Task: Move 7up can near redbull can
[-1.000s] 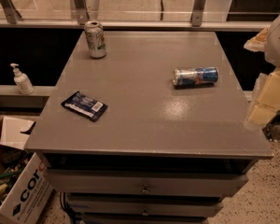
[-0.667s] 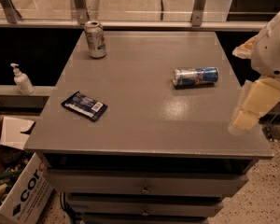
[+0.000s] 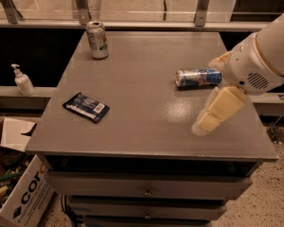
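The 7up can point(image 3: 97, 40) is stood far left on the bench point(image 3: 146, 136), well apart from the redbull can point(image 3: 199, 78), laid sideways beside the tool point(image 3: 210, 115), which is fully open. A dark packet point(image 3: 86, 107) is seen front-left.

Silver-white 7up can point(image 3: 97, 40), green-red marks; blue-silver redbull can point(image 3: 199, 78); dark blue packet point(image 3: 86, 107); grey tabletop point(image 3: 146, 108); cream hand point(image 3: 209, 117) over its right side.

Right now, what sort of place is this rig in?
Probably a lab or office workspace: a grey drawer cabinet, a pump bottle on the ledge, a cardboard box on the floor. The gripper hangs over the cabinet's right side.
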Controlling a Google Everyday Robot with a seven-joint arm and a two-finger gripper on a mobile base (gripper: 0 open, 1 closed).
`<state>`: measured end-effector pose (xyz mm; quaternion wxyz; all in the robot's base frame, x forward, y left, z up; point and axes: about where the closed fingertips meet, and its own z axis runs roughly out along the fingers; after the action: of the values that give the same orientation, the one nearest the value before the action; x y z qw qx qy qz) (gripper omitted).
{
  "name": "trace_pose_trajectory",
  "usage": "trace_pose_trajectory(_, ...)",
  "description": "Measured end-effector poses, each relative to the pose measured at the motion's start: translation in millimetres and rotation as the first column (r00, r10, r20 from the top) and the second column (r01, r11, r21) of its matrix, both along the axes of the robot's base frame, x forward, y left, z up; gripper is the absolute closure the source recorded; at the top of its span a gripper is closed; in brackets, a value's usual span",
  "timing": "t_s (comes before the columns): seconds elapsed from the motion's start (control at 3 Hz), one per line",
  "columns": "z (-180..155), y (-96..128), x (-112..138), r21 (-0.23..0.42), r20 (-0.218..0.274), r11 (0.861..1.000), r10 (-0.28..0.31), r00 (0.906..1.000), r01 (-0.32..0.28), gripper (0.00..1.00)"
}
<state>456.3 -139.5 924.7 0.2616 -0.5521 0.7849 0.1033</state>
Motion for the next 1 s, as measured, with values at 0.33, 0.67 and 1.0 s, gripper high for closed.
trace_pose_trajectory(0.33, -11, 29, 6, 0.157, -0.002, 0.988, -0.015, 0.9999, 0.016, 0.0)
trace_pose_trajectory(0.67, -10, 56, 8, 0.331, 0.016, 0.944, -0.019, 0.9997, 0.012, 0.0)
trace_pose_trajectory(1.0, 7, 71, 5, 0.41, 0.011, 0.912, -0.017, 0.9998, 0.011, 0.0)
